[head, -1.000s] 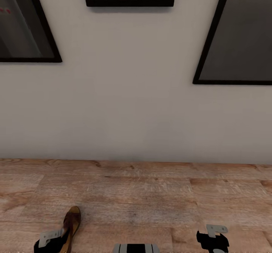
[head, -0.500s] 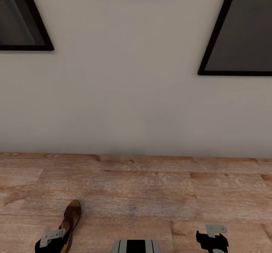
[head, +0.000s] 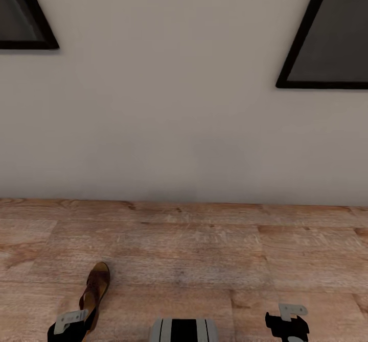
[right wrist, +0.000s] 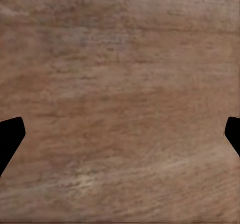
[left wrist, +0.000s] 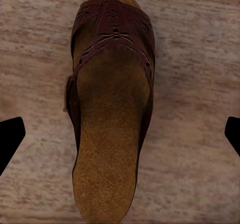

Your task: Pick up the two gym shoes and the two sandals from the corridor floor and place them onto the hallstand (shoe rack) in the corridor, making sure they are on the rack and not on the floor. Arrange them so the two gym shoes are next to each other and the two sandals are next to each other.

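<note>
Over the corridor floor, left side: the left gripper (left wrist: 120, 136) hangs above one brown sandal (left wrist: 111, 103); its two dark fingertips (left wrist: 10, 139) stand wide apart at both edges of the left wrist view, with the whole width of the sandal between them and not touching it.
Left gripper, head view: the left gripper (head: 69, 325) shows at the lower edge as a black body with a grey bracket, just over the heel end of the sandal (head: 95, 287).
Right fingers: the right gripper (right wrist: 120, 134) is spread wide as well; one dark fingertip (right wrist: 10, 136) stands at each side of the right wrist view, and only bare wood lies between them.
Right gripper, head view: the right gripper (head: 288, 324) is low at the right, black with a grey bracket, well apart from the sandal.
Sandal: it lies flat on the corridor floor (head: 204, 250), sole down, with a tan insole and a dark brown strap with cut patterns across the toe part; in the head view its toe points away from the robot, toward the wall.
Floor: light brown wood planks with clear grain (right wrist: 120, 58).
Robot trunk: a grey and black part (head: 184, 330) shows at the lower middle, between the two grippers.
Wall: a pale wall (head: 174, 102) meets the floor beyond the sandal.
Frames: one dark black-edged frame (head: 23, 18) hangs at the upper left of the wall and another (head: 329, 35) at the upper right.
</note>
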Motion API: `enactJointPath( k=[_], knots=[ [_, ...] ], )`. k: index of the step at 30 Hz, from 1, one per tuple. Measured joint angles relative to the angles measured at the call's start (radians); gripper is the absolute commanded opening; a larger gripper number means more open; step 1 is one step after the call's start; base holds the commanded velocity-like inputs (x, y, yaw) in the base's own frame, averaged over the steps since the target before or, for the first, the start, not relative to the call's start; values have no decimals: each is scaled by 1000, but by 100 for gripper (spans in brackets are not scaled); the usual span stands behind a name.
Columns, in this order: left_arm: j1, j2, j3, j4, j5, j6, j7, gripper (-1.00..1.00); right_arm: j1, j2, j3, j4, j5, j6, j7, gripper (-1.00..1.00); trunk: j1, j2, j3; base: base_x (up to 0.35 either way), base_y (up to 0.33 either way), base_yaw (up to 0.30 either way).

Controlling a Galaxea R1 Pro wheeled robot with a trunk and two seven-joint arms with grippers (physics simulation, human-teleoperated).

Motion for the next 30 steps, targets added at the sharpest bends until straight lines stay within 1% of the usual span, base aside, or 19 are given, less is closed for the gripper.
enactJointPath(
  k=[30],
  knots=[
    [0,0,0,0,0,0,0,100,0,0,1,0,0,0,0,100,13,-7,-116,0,0,0]
  ],
)
